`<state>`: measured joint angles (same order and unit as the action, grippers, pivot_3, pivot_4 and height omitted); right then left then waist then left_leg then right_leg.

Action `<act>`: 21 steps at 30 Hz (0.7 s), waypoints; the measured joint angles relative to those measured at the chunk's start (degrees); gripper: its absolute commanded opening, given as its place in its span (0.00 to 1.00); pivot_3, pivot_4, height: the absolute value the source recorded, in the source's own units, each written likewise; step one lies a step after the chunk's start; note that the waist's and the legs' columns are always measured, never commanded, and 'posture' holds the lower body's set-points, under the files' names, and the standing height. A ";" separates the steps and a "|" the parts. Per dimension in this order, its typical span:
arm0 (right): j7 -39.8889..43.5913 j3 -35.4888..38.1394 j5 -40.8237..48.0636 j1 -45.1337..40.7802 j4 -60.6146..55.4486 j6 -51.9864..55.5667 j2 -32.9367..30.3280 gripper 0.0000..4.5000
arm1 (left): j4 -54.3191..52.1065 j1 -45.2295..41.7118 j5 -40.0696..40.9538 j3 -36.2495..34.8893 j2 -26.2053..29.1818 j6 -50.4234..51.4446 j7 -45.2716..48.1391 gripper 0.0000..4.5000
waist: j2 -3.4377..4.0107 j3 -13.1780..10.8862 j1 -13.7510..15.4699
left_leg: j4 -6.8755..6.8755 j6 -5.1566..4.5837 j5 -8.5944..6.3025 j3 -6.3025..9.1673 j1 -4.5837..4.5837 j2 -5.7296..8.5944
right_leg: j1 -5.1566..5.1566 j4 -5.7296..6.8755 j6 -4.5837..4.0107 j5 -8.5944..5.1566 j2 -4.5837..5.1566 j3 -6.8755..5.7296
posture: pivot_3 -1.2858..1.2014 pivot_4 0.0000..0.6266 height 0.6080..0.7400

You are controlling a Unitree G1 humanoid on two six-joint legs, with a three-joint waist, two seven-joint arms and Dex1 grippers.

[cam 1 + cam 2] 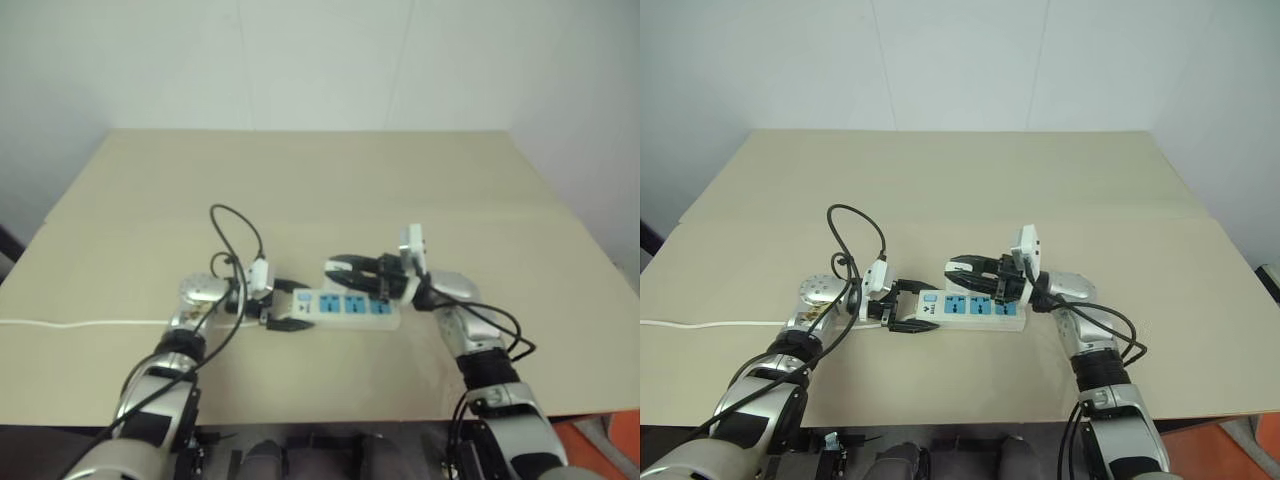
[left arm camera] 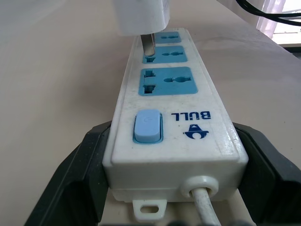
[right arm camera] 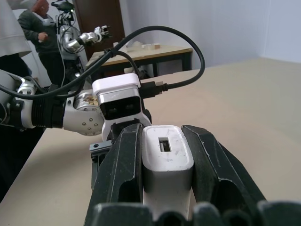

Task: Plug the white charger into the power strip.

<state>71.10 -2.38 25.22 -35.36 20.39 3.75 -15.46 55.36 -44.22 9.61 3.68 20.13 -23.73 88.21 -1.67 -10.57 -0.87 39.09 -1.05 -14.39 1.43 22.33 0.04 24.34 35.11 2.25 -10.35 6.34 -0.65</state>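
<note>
The power strip (image 1: 357, 306) lies flat on the tan table (image 1: 320, 180), its three blue socket faces up. My left gripper (image 1: 298, 306) is shut on the strip's switch end (image 2: 148, 126), one black finger (image 2: 77, 174) on each side. My right gripper (image 1: 336, 273) hovers over the strip from the right, shut on the white charger (image 3: 167, 160). In the left wrist view the charger (image 2: 141, 16) sits just above the middle socket, with a metal prong (image 2: 148, 46) at that socket's slot. How deep the prong goes is hidden.
The strip's white cable (image 1: 80, 323) runs left across the table. Black wrist cables (image 1: 235, 232) loop above my left arm. Beyond the table, a person (image 3: 40, 23), another robot arm (image 3: 82, 37) and a second table (image 3: 141, 52) stand in the room.
</note>
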 measured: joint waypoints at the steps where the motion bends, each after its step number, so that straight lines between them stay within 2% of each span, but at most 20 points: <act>1: 0.20 -0.13 -0.31 -0.21 0.80 -0.51 0.46 0.25 | -0.01 0.00 0.00 0.00 0.00 0.01 0.00 0.74 | 0.00 0.00 0.00 | 0.00 0.00 0.00 0.00 0.00 0.00 | 0.00 0.00 0.00 0.00 0.00 0.00 | 0.52 0.24 1.00; 21: 3.58 -0.97 -2.16 -2.99 9.26 -4.58 1.62 0.25 | -1.11 1.02 0.05 -0.21 0.04 0.26 -0.08 0.74 | 0.01 0.00 -0.06 | 0.00 0.00 0.00 0.00 0.00 0.00 | 0.01 0.02 0.00 0.00 0.00 0.01 | 0.52 0.24 1.00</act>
<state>74.67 -3.34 23.05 -38.36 29.65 -0.83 -13.84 54.25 -43.19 9.66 3.48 20.17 -23.47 88.13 -1.66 -10.57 -0.92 39.09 -1.05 -14.39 1.42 22.33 0.04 24.35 35.12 2.26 -10.35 6.34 -0.64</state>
